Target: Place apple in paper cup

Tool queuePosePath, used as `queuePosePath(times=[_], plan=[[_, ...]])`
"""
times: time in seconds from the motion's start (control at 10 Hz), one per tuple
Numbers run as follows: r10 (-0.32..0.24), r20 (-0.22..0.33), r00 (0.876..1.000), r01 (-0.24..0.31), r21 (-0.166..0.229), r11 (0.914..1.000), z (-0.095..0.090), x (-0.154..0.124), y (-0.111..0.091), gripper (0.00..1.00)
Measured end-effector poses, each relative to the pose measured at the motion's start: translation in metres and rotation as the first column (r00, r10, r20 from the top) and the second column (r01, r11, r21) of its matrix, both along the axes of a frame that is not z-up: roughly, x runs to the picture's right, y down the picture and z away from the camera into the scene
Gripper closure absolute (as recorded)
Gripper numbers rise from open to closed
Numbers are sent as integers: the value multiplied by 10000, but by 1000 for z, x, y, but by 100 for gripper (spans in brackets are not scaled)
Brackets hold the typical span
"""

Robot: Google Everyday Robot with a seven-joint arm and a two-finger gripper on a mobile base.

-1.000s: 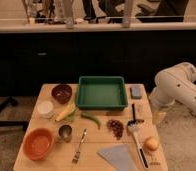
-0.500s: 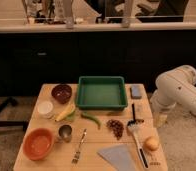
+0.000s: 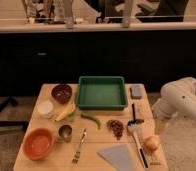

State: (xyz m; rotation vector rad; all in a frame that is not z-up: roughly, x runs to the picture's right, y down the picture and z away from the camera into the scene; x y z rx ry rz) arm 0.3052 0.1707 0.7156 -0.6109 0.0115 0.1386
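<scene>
The apple (image 3: 151, 143), small, round and yellow-orange, lies near the table's front right corner, next to a spatula (image 3: 137, 136). The white paper cup (image 3: 45, 108) stands on the left side of the table, in front of a dark brown bowl (image 3: 61, 93). My white arm (image 3: 182, 100) is bent beside the table's right edge. Its lower end with the gripper (image 3: 159, 123) hangs just right of the table, a little behind and to the right of the apple, apart from it.
A green tray (image 3: 102, 93) sits at the back middle, with a blue-grey sponge (image 3: 136, 91) to its right. An orange bowl (image 3: 39, 143), metal cup (image 3: 65, 133), fork (image 3: 79, 146), banana (image 3: 66, 113), green pepper (image 3: 92, 120), dark snack pile (image 3: 115, 127) and grey cloth (image 3: 119, 157) also lie on the table.
My arm has sunk a little lower beside the table's right edge. The apple and the other things on the table have not moved.
</scene>
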Motion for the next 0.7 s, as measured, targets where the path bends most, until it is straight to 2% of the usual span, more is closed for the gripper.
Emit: queuePosePath(times=[0.3,0.7], plan=[[193,202,9996,-188,-204,9996,7,6,21,20],[177,215,9996,-172,-203,9996,7,6,20,20]])
